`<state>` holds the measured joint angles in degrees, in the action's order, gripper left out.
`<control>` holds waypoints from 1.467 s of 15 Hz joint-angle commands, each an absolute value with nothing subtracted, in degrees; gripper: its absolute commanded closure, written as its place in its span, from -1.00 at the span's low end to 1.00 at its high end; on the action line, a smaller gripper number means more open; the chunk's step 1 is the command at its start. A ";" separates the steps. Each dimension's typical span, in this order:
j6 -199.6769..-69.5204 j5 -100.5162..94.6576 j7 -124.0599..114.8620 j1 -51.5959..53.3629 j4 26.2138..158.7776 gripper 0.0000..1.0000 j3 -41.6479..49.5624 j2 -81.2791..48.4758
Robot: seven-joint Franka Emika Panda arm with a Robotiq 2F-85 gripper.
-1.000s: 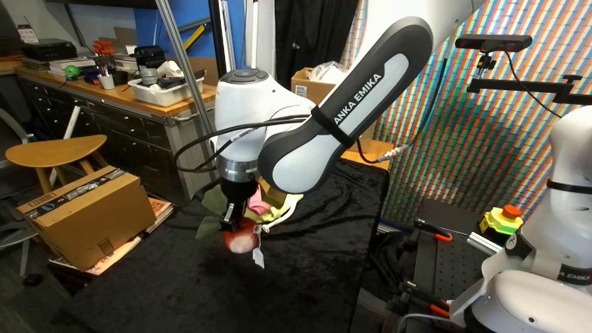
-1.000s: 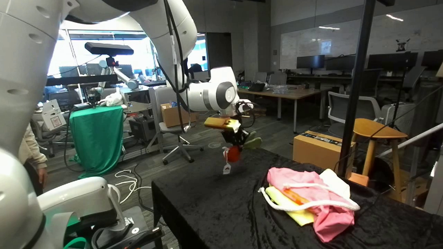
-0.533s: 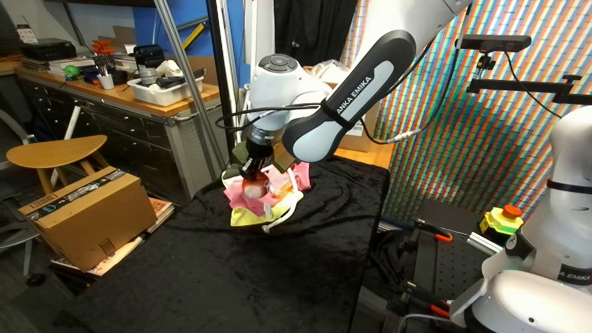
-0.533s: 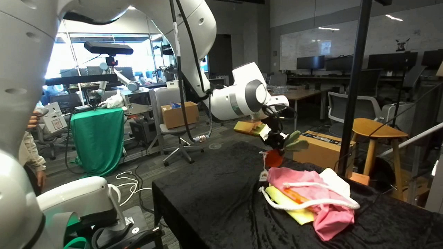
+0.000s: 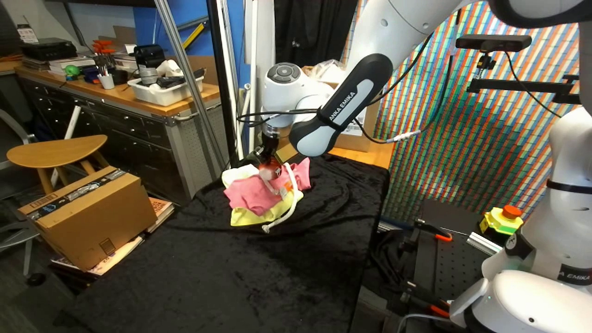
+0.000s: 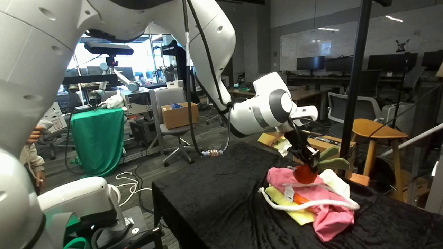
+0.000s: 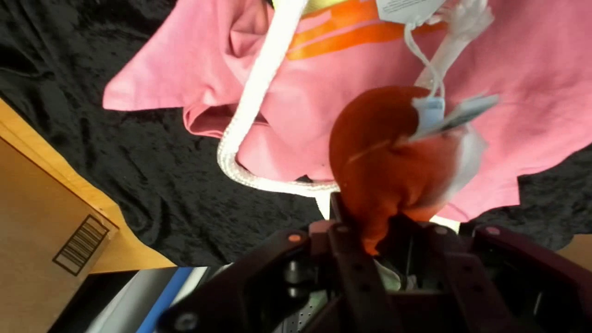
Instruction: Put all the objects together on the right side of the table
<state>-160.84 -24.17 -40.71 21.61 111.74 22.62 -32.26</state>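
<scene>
In an exterior view, the pink cloth (image 5: 249,193) lies rumpled on the black-covered surface (image 5: 277,277). Above its rear part the pincer (image 5: 265,157) points down, clamped on a red plush (image 5: 271,170); whether the plush touches the pink cloth cannot be told. A cream-white cloth (image 5: 235,173) shows at the pink cloth's rear left corner, and a yellow-green cloth (image 5: 252,218) sticks out from under its near edge. A white cord (image 5: 293,200) runs over the pink cloth's right part and on past its near edge, with a small orange strip (image 5: 288,186) beside the cord. A cardboard box (image 5: 97,222) sits well apart, to the left of the pink cloth.

Again in an exterior view, the pincer is tilted, with the red plush over the left half of the pink cloth. To the right, green leaf-shaped flaps (image 6: 334,164) jut out above the cream-white cloth, and a pale tag (image 6: 289,193) shows in front of the pink cloth. A wooden stool (image 6: 377,128) stands behind the pink cloth, to its right.

In the wrist view, the pink cloth spreads behind the red plush, which the pincer grips from both sides. The white cord crosses the pink cloth left of the plush and bends past the cloth's lower edge; the small orange strip lies near its upper edge.
</scene>
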 commanded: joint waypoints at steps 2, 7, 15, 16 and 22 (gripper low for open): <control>-157.72 -23.97 -43.01 22.05 106.75 0.81 23.35 -37.52; -153.78 -23.09 -41.26 20.14 105.73 0.78 21.75 -39.74; -153.64 -24.77 -41.70 19.83 108.60 -0.42 22.35 -37.86; -153.96 -25.23 -41.95 20.17 109.24 -0.55 22.67 -37.22; -154.88 -26.62 -35.24 18.78 118.04 -1.00 19.14 -28.53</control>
